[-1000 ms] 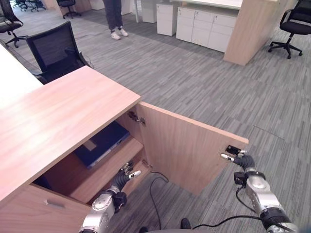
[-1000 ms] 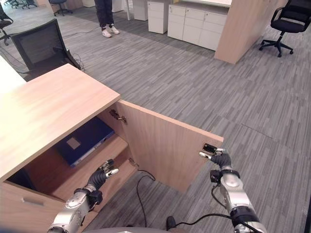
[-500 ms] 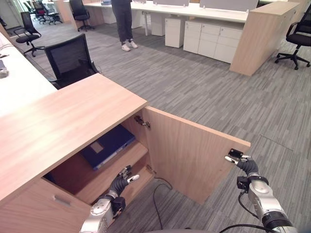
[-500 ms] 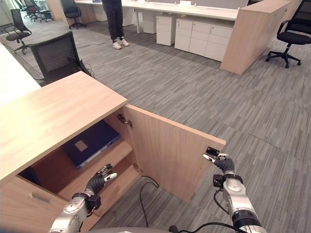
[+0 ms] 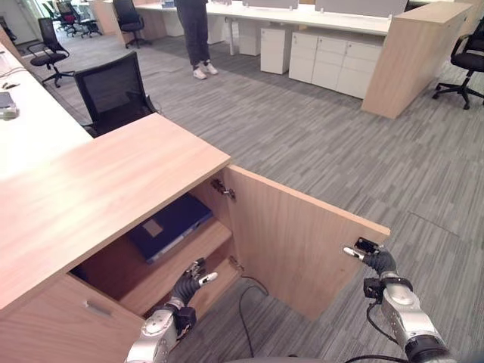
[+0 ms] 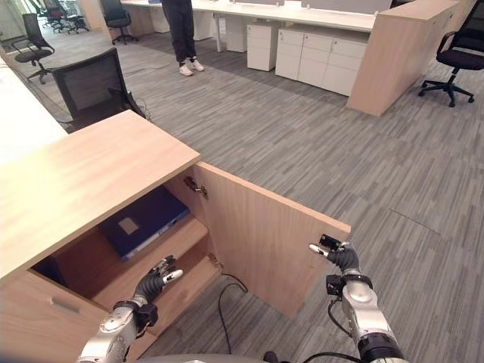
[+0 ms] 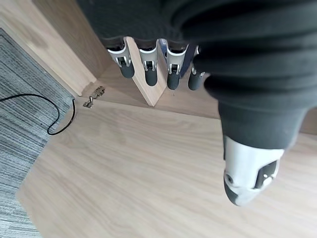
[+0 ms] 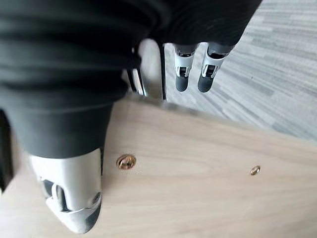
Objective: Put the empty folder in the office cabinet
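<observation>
The folder [image 5: 170, 225] lies flat on the cabinet [image 5: 106, 189] shelf. The right hand [image 5: 376, 262], fingers straight, rests at the door's [image 5: 295, 242] free edge; the left hand [image 5: 187, 284] hangs relaxed and empty. The door should swing shut smoothly, the left hand kept clear.

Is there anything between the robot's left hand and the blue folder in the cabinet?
Nothing visible does. The blue folder already lies on the cabinet's shelf, the door stands open, and the left hand hovers open before the shelf's front edge.
</observation>
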`<state>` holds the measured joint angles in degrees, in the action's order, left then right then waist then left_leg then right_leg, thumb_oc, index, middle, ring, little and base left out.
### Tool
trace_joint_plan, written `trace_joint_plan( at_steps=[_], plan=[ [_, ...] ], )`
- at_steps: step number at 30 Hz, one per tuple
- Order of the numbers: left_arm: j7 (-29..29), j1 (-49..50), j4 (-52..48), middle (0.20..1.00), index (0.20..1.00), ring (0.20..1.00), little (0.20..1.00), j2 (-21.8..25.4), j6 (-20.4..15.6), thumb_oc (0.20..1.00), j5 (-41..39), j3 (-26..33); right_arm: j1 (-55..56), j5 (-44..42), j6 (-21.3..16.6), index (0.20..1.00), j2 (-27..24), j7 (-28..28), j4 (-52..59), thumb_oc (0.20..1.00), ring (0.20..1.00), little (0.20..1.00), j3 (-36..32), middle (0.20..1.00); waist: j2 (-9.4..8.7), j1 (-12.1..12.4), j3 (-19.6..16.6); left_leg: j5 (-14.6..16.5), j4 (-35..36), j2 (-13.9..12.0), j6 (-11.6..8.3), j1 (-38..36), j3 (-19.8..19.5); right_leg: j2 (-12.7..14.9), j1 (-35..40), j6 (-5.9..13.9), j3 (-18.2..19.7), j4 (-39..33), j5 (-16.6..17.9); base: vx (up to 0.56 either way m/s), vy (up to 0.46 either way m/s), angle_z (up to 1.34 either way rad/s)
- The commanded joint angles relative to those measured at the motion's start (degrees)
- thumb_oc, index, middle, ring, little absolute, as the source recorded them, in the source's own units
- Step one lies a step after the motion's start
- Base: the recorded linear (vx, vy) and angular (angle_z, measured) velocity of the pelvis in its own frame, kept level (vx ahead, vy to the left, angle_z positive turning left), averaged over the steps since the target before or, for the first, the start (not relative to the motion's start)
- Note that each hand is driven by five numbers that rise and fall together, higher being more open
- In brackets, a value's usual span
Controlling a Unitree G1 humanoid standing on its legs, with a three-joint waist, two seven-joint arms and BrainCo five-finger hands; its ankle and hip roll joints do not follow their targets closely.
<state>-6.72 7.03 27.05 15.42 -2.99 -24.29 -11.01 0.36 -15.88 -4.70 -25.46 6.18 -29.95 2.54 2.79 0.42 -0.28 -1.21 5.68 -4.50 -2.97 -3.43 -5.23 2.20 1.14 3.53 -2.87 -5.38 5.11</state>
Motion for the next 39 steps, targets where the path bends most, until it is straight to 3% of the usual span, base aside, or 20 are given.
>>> trace_joint_plan(
  at_steps=[1,6,15,23,28,29,30,31,32,33,34,39],
  plan=[
    [0.4,-4.1,1.3,1.000,1.000,1.000,1.000,0.7,-2.7,1.000,0.9,1.0,-4.8,1.0,-2.7,1.000,5.2,-5.5,4.9,1.000,1.000,1.000,6.2,1.000,-3.62,2.6,0.7,1.0,-0.7,0.1,-3.70,-0.7,2.9,2.4,3.7,5.29,-0.5,3.0,-7.2,-0.01,-0.060,0.14],
    [0.4,-4.0,0.9,1.000,1.000,1.000,1.000,1.0,-3.1,1.000,0.9,1.4,-4.1,4.0,-2.1,1.000,3.8,-6.1,3.1,1.000,1.000,1.000,7.5,1.000,-3.63,3.3,1.2,0.3,-0.7,-0.5,-4.45,0.2,1.2,1.7,3.7,4.79,-2.3,3.1,-7.6,-0.01,-0.081,0.16],
    [0.7,-3.5,1.6,1.000,1.000,1.000,1.000,1.1,-2.6,1.000,0.8,2.0,-1.3,4.1,-0.8,1.000,2.2,-5.3,-5.4,1.000,1.000,1.000,3.8,1.000,-3.38,3.2,2.1,-0.9,-0.7,-1.1,-5.46,1.3,-1.1,0.7,3.8,4.09,-5.1,4.0,-8.4,0.00,-0.071,0.26],
    [1.5,-5.4,1.3,1.000,1.000,1.000,1.000,0.3,-3.0,1.000,0.6,1.0,-1.1,3.3,-1.5,1.000,4.3,-7.8,0.6,1.000,1.000,1.000,8.7,1.000,-2.81,3.3,3.3,-1.4,-0.9,-1.5,-6.57,2.4,-2.3,0.5,3.7,3.53,-6.8,4.8,-9.6,-0.01,-0.033,0.10],
    [3.0,-8.2,1.6,1.000,1.000,1.000,1.000,-0.7,-4.1,1.000,-1.0,-0.6,-2.9,4.5,-2.1,1.000,3.8,-9.4,5.7,1.000,1.000,1.000,15.3,1.000,-2.29,3.8,5.6,-3.8,-1.5,-1.1,-7.80,7.7,-4.1,1.8,1.2,3.42,-10.6,6.1,-10.1,-0.12,-0.007,0.27],
    [3.2,-8.6,1.7,1.000,1.000,1.000,1.000,-1.0,-4.3,1.000,-1.1,-0.8,-3.2,5.2,-2.3,1.000,3.4,-9.3,6.1,1.000,1.000,1.000,16.0,1.000,-2.31,3.9,6.1,-4.0,-2.1,-1.5,-7.74,8.5,-2.5,2.3,1.0,3.55,-11.3,6.4,-10.1,-0.15,0.084,0.42],
    [3.5,-9.6,2.0,1.000,1.000,1.000,1.000,-1.7,-4.4,1.000,-0.9,-1.4,-4.0,6.2,-2.6,1.000,2.7,-8.8,5.9,1.000,1.000,1.000,17.1,1.000,-2.59,3.2,6.8,-3.0,-4.7,-2.8,-7.47,9.2,4.2,3.6,0.7,3.72,-13.0,7.8,-10.8,-0.13,0.081,0.53],
    [3.5,-9.7,2.1,1.000,1.000,1.000,1.000,-1.8,-4.4,1.000,-0.9,-1.4,-4.1,6.2,-2.6,1.000,2.7,-8.8,5.9,1.000,1.000,1.000,17.1,1.000,-2.56,3.3,6.8,-3.0,-4.9,-2.8,-7.41,9.6,4.2,3.7,0.4,3.75,-13.0,7.8,-10.7,-0.23,0.118,0.58],
    [3.2,-10.2,2.0,1.000,1.000,1.000,1.000,-1.7,-4.4,1.000,-1.6,-1.9,-5.1,6.8,-2.3,1.000,3.0,-9.0,5.5,1.000,1.000,1.000,19.4,1.000,-3.00,1.9,7.0,-1.6,-9.5,-6.7,-6.39,9.2,14.7,5.2,-0.9,3.36,-14.6,9.5,-10.9,-0.16,0.070,0.81],
    [3.2,-10.3,2.0,1.000,1.000,1.000,1.000,-1.7,-4.4,1.000,-1.6,-1.9,-5.2,6.8,-2.3,1.000,3.0,-9.0,5.4,1.000,1.000,1.000,19.4,1.000,-2.98,1.9,6.8,-1.6,-9.7,-6.8,-6.35,9.6,14.8,5.2,-1.3,3.34,-14.5,9.5,-10.7,-0.23,0.107,0.81],
    [2.7,-9.2,1.7,1.000,1.000,1.000,1.000,-1.6,-4.7,1.000,-1.7,-1.9,-5.2,7.5,-2.3,1.000,2.6,-9.8,6.1,1.000,1.000,1.000,20.6,1.000,-3.22,1.2,6.8,0.3,-13.2,-8.8,-6.46,7.8,18.5,6.5,-1.5,2.71,-16.2,10.5,-11.0,-0.15,0.074,0.93],
    [2.0,-6.9,2.0,1.000,1.000,1.000,1.000,-1.5,-4.5,1.000,-0.8,-1.3,-3.6,8.4,-1.9,1.000,2.1,-12.0,7.9,1.000,1.000,1.000,21.6,1.000,-2.76,0.3,5.3,0.5,-16.6,-11.7,-7.75,2.7,20.9,8.2,0.0,2.11,-21.7,10.0,-10.4,-0.10,0.096,0.63]
  ],
)
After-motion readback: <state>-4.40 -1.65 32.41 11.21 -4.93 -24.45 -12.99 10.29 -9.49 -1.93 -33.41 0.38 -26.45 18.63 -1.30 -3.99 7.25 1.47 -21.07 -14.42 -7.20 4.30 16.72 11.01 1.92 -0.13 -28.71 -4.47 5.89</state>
